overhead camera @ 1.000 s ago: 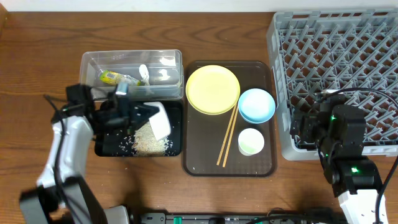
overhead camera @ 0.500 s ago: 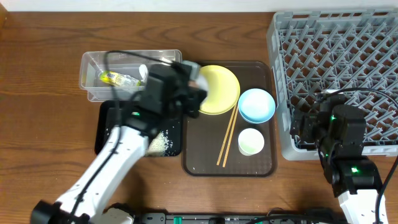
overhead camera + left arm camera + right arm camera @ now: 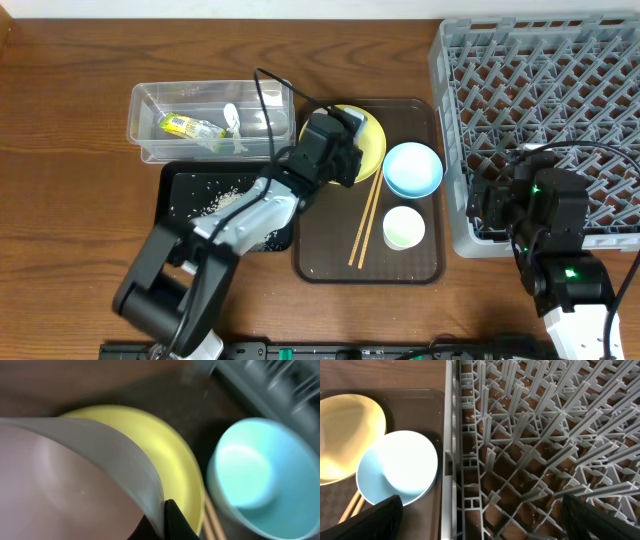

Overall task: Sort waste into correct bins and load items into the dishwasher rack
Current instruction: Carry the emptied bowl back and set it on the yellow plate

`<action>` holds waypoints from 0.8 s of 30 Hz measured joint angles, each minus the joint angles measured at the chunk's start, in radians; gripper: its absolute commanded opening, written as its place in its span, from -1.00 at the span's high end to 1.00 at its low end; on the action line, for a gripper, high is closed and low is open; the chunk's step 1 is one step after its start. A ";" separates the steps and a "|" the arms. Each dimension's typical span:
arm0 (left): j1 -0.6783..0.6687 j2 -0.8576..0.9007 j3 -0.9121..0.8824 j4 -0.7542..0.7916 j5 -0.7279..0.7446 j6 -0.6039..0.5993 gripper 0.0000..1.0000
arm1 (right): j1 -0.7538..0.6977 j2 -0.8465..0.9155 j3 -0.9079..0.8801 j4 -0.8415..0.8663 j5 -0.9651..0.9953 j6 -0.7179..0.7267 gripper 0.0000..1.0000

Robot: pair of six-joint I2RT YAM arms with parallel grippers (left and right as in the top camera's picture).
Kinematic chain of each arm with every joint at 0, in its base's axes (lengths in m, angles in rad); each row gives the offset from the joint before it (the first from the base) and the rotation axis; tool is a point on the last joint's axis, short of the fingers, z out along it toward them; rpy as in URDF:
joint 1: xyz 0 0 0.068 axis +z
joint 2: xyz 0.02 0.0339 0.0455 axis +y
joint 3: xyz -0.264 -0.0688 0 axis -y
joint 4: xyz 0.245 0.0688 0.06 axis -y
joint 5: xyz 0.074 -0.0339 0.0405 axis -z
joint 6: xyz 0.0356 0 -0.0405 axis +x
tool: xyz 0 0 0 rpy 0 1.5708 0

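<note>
My left gripper (image 3: 335, 152) hangs over the round yellow plate (image 3: 372, 140) and is shut on the rim of the white bowl with the pinkish inside (image 3: 75, 480). In the overhead view the wrist hides that bowl. The rim is pinched between the fingertips of the left gripper (image 3: 164, 512), with the plate (image 3: 165, 450) and the light blue bowl (image 3: 255, 470) beyond it. The blue bowl (image 3: 413, 169), small white cup (image 3: 404, 227) and chopsticks (image 3: 366, 220) lie on the brown tray. My right gripper (image 3: 492, 205) stands open over the left front edge of the grey rack (image 3: 540, 80).
The clear tub (image 3: 150, 100) holds the green-yellow wrapper (image 3: 185, 126) and a white scrap (image 3: 231, 117). Loose rice (image 3: 215, 202) lies in the black tray (image 3: 180, 180), partly under my left arm. The brown tray (image 3: 330, 260) sits between the bins and the rack (image 3: 530, 435).
My left arm swung right from above the black tray, carrying the white bowl, and now reaches over the yellow plate. The right arm has not moved.
</note>
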 measured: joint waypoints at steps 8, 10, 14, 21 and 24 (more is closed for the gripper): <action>0.000 0.017 0.000 0.015 0.000 0.004 -0.13 | 0.000 0.000 0.000 0.000 0.000 0.000 -0.97; 0.000 0.012 0.000 0.010 0.016 0.004 -0.15 | 0.000 0.000 0.000 0.000 0.000 0.000 -0.97; 0.000 -0.049 0.000 -0.053 0.041 0.003 -0.15 | 0.000 0.000 0.000 0.000 0.000 0.000 -0.97; 0.000 -0.309 0.002 -0.266 0.119 -0.091 -0.15 | 0.000 0.000 0.002 0.000 0.000 0.000 -0.97; -0.007 -0.357 0.003 -0.349 0.170 -0.174 -0.15 | 0.000 0.000 0.002 0.000 0.000 0.000 -0.98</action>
